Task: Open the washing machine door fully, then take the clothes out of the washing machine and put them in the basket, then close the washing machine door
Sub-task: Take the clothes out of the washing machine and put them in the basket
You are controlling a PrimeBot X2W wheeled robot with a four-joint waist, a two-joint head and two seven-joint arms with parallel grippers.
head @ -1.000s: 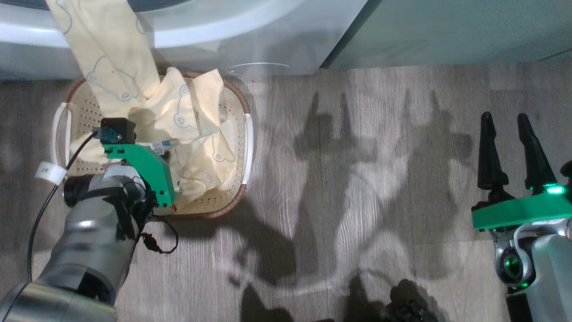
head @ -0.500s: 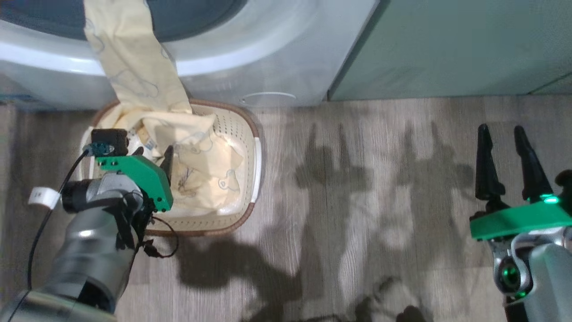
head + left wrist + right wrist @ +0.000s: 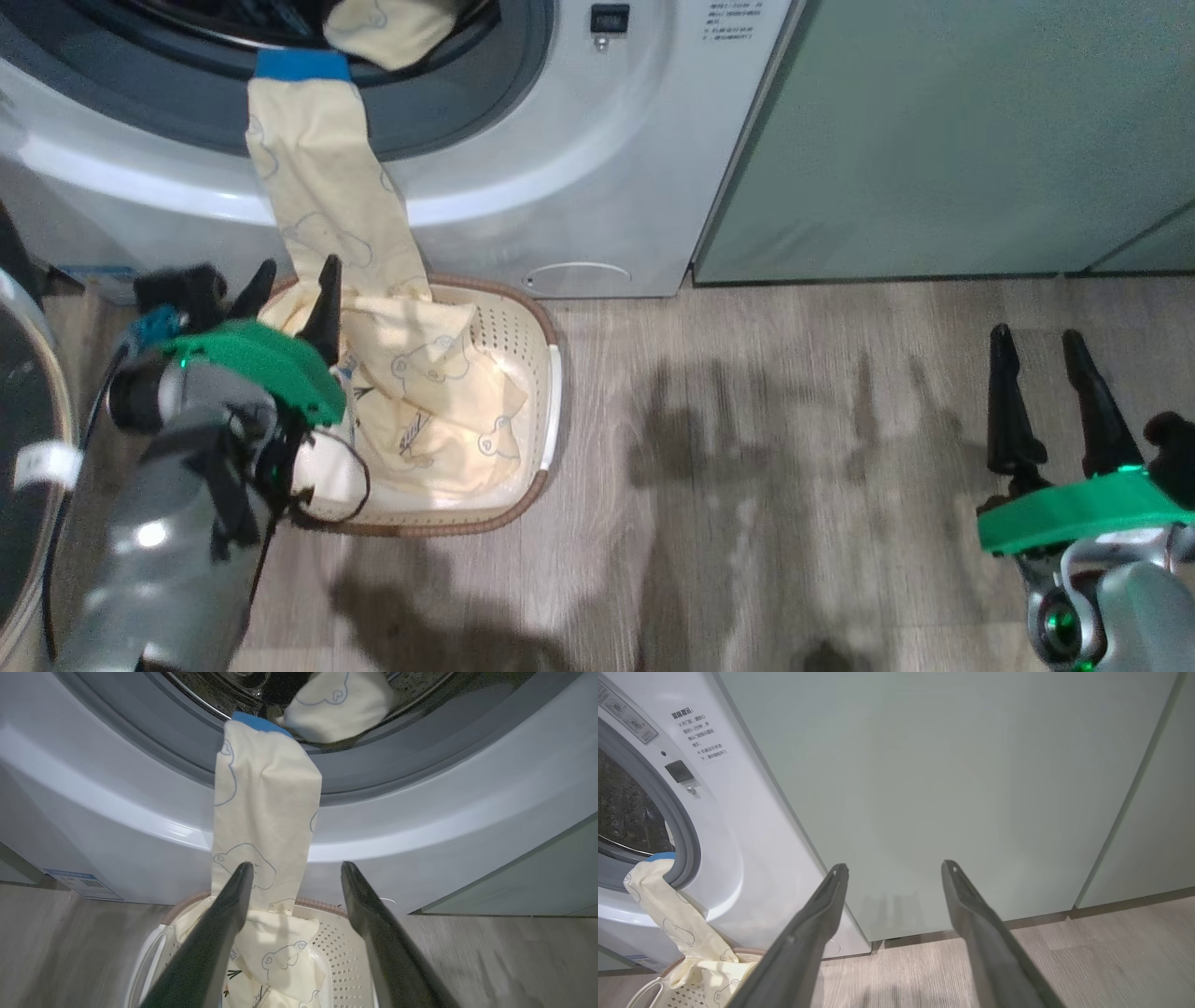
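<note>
clothes (image 3: 327,205) hang from washing machine (image 3: 579,140) drum into basket (image 3: 551,373) against its front | left gripper (image 3: 291,280) fingers spread, empty, over basket, cloth strip just ahead | right gripper (image 3: 1036,338) spread, empty, over open floor (image 3: 794,467) near green cabinet (image 3: 934,140)

Home laundry corner, viewed from above, looking down at the floor.

A white front-loading washing machine (image 3: 597,187) with a grey rubber ring round its opening stands against the wall line. Flat sage-green cabinet fronts (image 3: 934,140) sit flush just to the right of the machine. Grey wood-look plank flooring (image 3: 794,420) runs in front of it. A small cream-white perforated plastic basket (image 3: 509,327) with a brown rim sits on the floor against the machine's front, and pale yellow bear-print cloth (image 3: 317,187) hangs from the machine's opening into it.
</note>
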